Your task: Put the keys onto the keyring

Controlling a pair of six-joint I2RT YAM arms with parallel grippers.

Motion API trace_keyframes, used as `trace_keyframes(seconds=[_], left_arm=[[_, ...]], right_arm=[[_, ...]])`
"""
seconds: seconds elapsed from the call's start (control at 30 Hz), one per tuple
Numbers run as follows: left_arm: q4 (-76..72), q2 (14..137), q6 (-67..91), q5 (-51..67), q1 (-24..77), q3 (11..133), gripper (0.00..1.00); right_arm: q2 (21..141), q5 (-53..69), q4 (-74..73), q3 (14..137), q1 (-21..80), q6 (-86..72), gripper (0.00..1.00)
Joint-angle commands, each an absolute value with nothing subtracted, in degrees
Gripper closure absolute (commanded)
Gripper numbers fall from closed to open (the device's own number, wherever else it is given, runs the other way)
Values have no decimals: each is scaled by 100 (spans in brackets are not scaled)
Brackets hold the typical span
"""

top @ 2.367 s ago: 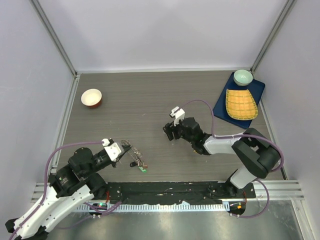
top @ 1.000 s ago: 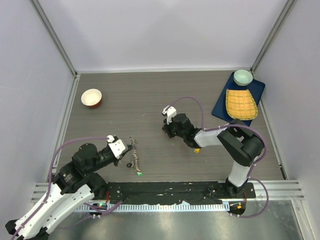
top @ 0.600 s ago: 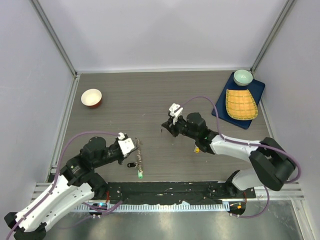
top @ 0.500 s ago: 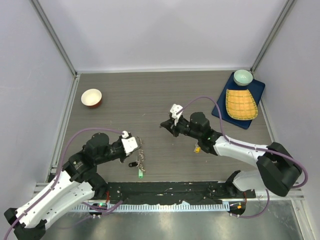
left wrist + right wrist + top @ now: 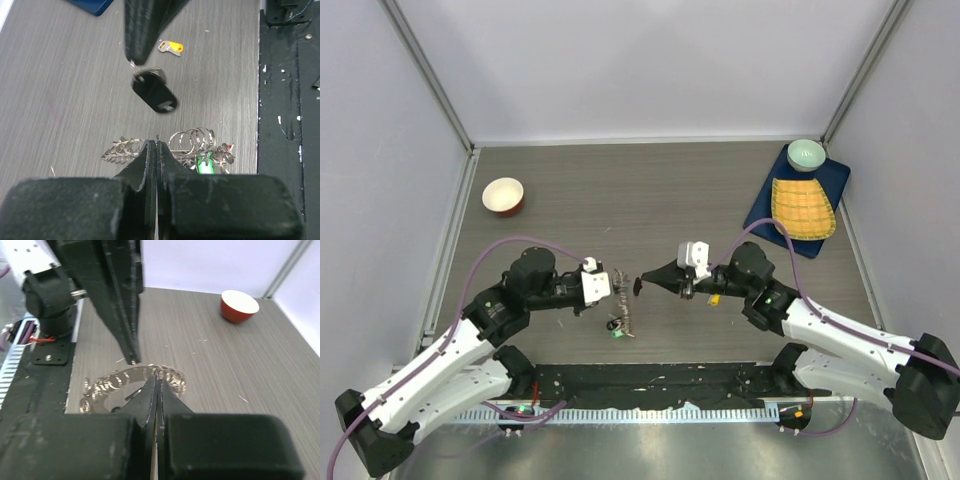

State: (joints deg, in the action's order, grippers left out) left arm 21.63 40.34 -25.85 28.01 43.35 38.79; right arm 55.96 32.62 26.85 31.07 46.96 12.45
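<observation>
Keyring (image 5: 625, 308): thin stiff wire hoop, light, fringed with loose silver wire rings that will swing and snag, so bare wire is the place to hold; my left fingers (image 5: 137, 167) are clamped together on its upper rim, hoop edge-up low over the table (image 5: 570, 200). Black-tagged key (image 5: 154, 94): small, hard, slick, pinched in my fully closed right fingers (image 5: 142, 30), tag dangling just beside that rim, apparently not touching.

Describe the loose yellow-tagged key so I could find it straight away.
Start at the grey wood-grain table and follow the right arm toward the middle. Beside that arm lies a small silver key, flat and alone. Its yellow tag marks it out: the black-tagged key hangs from the right gripper.
</observation>
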Motion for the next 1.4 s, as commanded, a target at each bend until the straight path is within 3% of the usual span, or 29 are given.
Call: trace_keyframes(seconds=[0.0, 0.63, 1.37], left_arm=[[1380, 4034, -2619, 3375, 4298, 4061, 100], [1020, 3893, -2373, 3753, 4289, 3507, 100], [914, 4043, -2215, 3867, 4245, 3507, 100]], right_arm=[[5475, 3569, 2601, 2962, 4983, 1520, 99], [5625, 2558, 2399, 2901, 5625, 2118, 99], [5555, 2611, 2408, 2865, 5695, 2206, 99]])
